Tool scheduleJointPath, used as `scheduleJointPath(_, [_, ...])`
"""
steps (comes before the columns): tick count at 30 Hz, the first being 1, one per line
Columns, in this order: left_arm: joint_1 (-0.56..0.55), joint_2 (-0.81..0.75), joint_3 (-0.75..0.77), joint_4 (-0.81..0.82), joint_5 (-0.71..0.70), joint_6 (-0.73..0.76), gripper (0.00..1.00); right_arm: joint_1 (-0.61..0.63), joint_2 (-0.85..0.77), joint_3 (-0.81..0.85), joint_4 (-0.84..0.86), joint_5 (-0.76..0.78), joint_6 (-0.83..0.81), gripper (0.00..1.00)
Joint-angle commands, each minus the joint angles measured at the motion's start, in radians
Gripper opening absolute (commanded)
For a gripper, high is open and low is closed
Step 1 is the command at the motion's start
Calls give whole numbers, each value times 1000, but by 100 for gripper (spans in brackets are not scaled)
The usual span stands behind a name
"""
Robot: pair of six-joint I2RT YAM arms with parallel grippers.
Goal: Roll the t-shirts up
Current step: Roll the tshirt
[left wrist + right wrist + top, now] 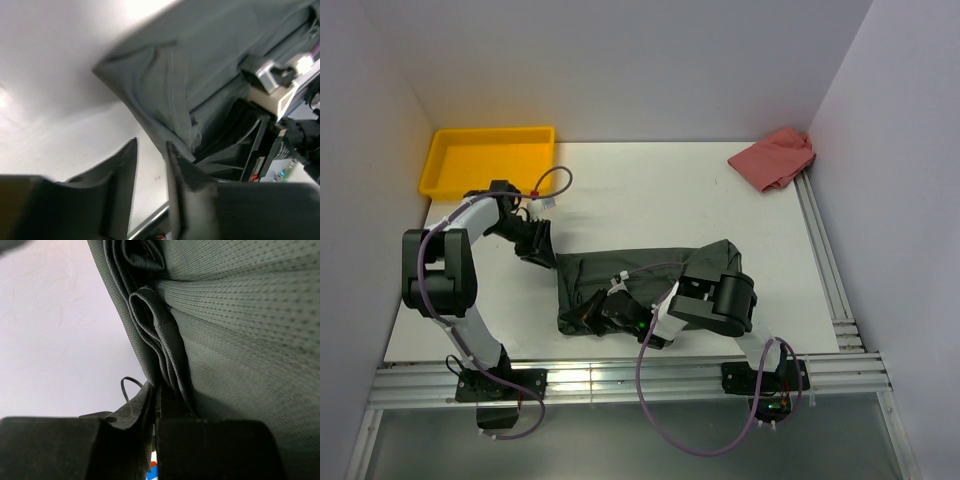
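One t-shirt (240,315) fold sits clamped inside the right pincer (156,391).

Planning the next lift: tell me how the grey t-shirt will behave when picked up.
Probably floppy: the t-shirt lies folded in a long strip and its edge bunches in soft folds. Likely light: a thin knit weave shows up close. It should sag from any single grip point.

**Entry: legible text, brands, numbers, signs.**
- Count: none readable in any of my three views.
- Nearest candidate: a small white tag (548,203), toward ten o'clock from the middle of the table (650,190) (too small to read).
- The t-shirt (240,315), close before my wrist cameras, shows plain weave only.
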Motion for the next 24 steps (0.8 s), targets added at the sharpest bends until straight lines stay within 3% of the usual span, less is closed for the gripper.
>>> scheduleJointPath(1, [10, -4, -45, 29, 43, 20, 30, -5, 22, -4, 49, 11, 26, 0])
scheduleJointPath(7, [12, 28, -84, 81, 31, 2, 13, -5, 20, -4, 38, 9, 24, 0])
scheduleJointPath(24, [-3, 82, -66, 144, 10, -59, 17, -4, -32, 25, -114, 18, -42, 0])
